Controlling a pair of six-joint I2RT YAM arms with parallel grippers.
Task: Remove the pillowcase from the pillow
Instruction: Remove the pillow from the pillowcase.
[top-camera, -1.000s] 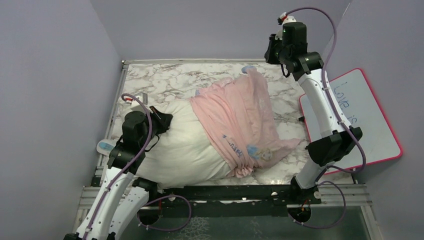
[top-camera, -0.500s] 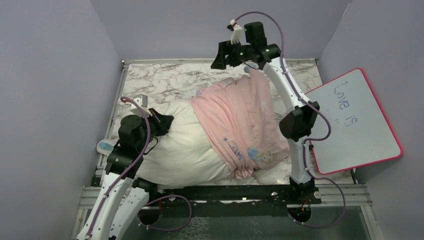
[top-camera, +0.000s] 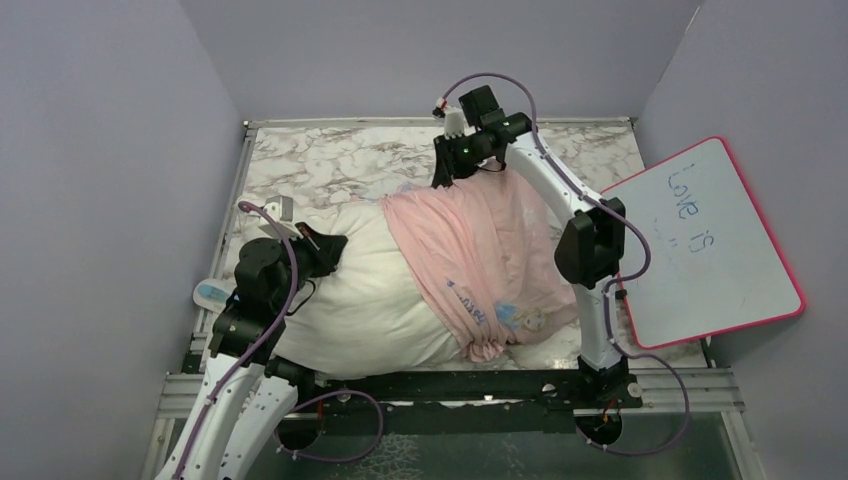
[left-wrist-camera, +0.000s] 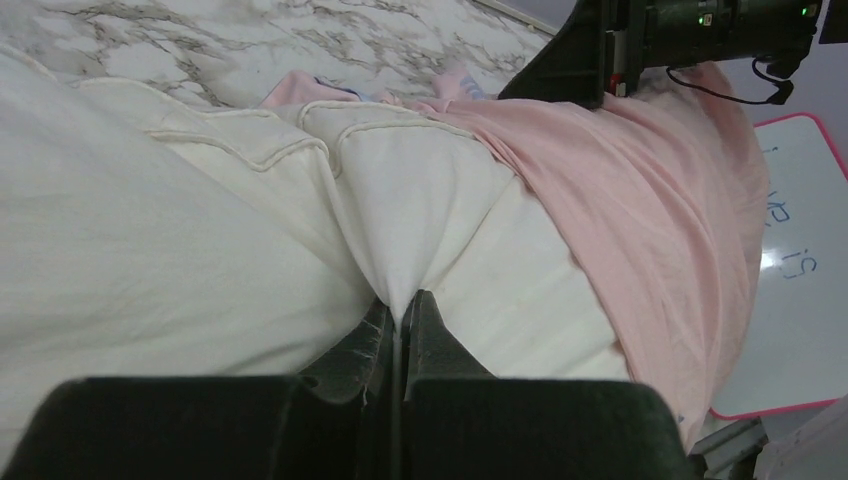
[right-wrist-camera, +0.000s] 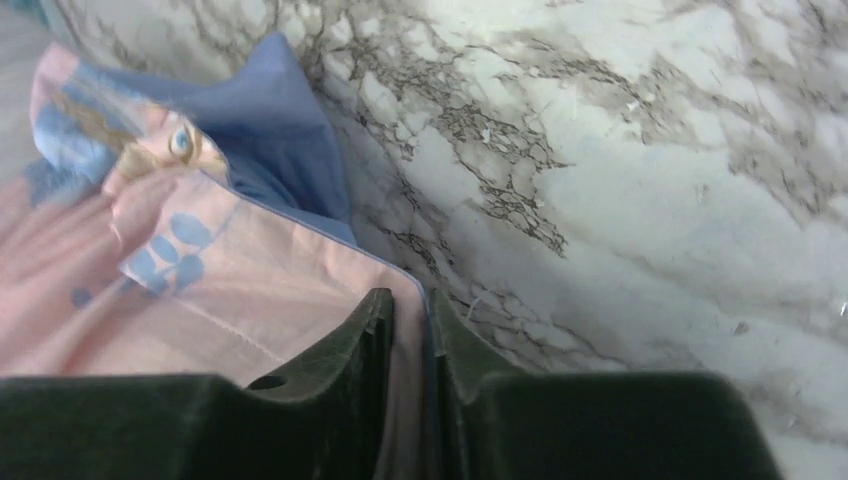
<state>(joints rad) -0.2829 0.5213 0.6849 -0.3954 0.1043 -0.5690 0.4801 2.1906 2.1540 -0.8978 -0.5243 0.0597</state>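
Right now my left gripper (left-wrist-camera: 400, 312) is pinched tight on a fold of the plump white rectangular pillow (left-wrist-camera: 150, 250), whose bulk spreads ahead of the fingers and to both sides. My right gripper (right-wrist-camera: 410, 315) has its fingers nearly together on the hem of the thin pink-and-blue printed fabric pillowcase (right-wrist-camera: 200, 300). The pillowcase bunches to its left, with grey-veined marble tabletop (right-wrist-camera: 650, 200) to its right.

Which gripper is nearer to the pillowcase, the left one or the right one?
Right. The right gripper pinches the pillowcase at its far edge; the left gripper pinches the bare pillow beside it.
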